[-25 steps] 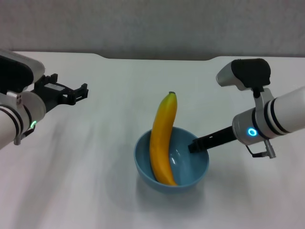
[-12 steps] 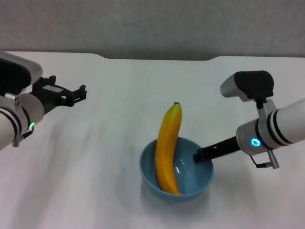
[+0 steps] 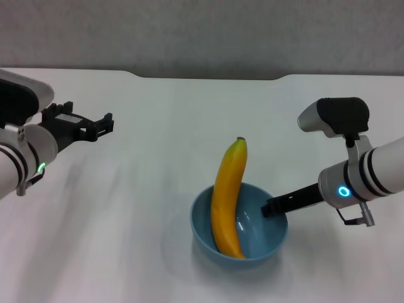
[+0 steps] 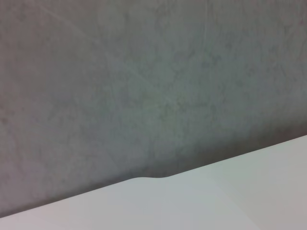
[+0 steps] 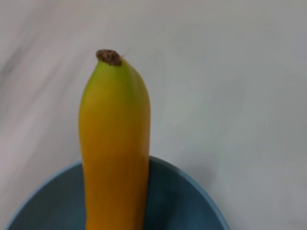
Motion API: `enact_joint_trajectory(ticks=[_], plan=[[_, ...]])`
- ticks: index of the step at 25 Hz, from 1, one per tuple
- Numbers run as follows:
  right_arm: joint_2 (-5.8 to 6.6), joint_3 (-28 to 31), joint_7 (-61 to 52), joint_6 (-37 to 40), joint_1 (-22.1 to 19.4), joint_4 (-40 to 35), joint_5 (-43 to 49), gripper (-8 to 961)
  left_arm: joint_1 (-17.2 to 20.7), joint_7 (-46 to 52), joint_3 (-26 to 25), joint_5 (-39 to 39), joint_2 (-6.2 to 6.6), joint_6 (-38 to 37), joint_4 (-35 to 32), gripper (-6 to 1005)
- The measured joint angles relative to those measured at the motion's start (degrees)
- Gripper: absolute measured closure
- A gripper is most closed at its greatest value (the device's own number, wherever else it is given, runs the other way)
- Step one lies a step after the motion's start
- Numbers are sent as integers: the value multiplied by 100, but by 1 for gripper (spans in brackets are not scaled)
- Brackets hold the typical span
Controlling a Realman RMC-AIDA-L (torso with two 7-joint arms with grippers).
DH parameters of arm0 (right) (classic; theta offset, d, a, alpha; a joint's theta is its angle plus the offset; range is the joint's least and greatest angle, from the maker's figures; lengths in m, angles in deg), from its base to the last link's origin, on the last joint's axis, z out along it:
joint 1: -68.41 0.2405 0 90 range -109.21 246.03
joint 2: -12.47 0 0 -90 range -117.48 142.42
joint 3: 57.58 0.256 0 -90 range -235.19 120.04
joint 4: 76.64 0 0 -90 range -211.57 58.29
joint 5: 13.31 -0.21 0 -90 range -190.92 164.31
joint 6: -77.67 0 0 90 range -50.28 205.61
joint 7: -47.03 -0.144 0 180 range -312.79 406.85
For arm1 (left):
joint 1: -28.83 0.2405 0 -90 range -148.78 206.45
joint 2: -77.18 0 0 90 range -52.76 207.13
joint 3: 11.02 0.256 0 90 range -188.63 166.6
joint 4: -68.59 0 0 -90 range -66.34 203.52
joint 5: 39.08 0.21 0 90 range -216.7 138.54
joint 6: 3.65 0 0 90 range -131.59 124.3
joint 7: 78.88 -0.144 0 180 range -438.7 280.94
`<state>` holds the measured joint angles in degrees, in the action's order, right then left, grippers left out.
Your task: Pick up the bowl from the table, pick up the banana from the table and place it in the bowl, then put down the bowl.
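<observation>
White table (image 3: 158, 158) carries blue bowl (image 3: 205, 237) near front edge

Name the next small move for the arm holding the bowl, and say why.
Probably let go of it on the table. The banana already leans inside the bowl, the right gripper grips its rim, and the left gripper hangs clear.

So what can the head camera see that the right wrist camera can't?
Only the head view shows both arms: the left claw open, held off to the left over the table, and the right claw shut on the bowl rim. It also shows the whole bowl. Only the right wrist view shows the banana's brown tip up close. Both show the banana leaning in the blue bowl, poking out past the rim.
</observation>
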<state>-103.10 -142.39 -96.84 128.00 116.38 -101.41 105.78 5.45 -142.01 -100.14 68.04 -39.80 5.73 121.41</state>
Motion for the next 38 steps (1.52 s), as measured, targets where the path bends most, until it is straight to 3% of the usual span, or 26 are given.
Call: enact_joint_trajectory(ticks=[3, 8, 15, 20, 28, 33, 35, 38], plan=[[5, 6, 0, -76, 0, -9, -3, 927, 1, 16, 0, 0, 0, -3, 0, 107], [1, 1, 17, -139, -11, -22, -3, 844, 7, 22, 0, 1, 0, -3, -11, 107], [14, 0, 105, -121, -210, -306, 5, 574, 152, 40, 0, 2, 0, -6, -3, 108], [44, 70, 122, 180, -884, -1436, 2, 401, 215, 161, -16, -6, 11, 22, 5, 108], [62, 294, 321, 281, -1653, -2525, 34, 171, 347, 137, -82, -425, 43, 37, 10, 108], [33, 700, 901, 156, -2430, -3555, -280, 179, 388, 136, -88, -431, 44, -17, 10, 109], [27, 719, 1769, -268, -2945, -3855, -1181, 180, 401, 150, -99, -464, 40, -35, 12, 109], [23, 707, 2570, -594, -3186, -3799, -2008, 182, 451, 129, -112, -650, 33, -92, 57, 109]])
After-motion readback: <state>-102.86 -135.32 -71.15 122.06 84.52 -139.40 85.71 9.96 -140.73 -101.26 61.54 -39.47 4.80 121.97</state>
